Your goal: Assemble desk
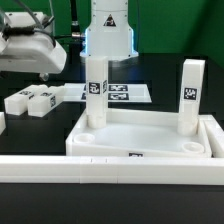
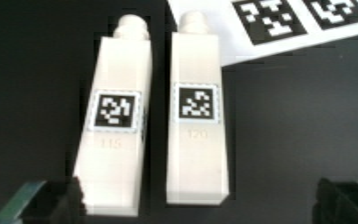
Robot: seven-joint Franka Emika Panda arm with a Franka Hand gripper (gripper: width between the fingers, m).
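Note:
The white desk top (image 1: 140, 140), a tray with a raised rim, lies in the middle. Two white square legs stand upright in its corner sockets, one at the exterior view's left (image 1: 95, 92) and one at its right (image 1: 190, 95). Two more tagged legs (image 1: 32, 101) lie side by side on the black table to the left. In the wrist view they are one leg (image 2: 119, 115) and the other (image 2: 197, 110). My gripper (image 1: 44, 70) hangs above them, open and empty, and in the wrist view (image 2: 197, 204) its fingers (image 2: 44, 200) straddle both legs' ends.
The marker board (image 1: 128, 93) lies behind the tray, and its corner shows in the wrist view (image 2: 293, 20). A long white border rail (image 1: 100, 168) runs along the front of the tray. The robot's base (image 1: 108, 35) stands at the back.

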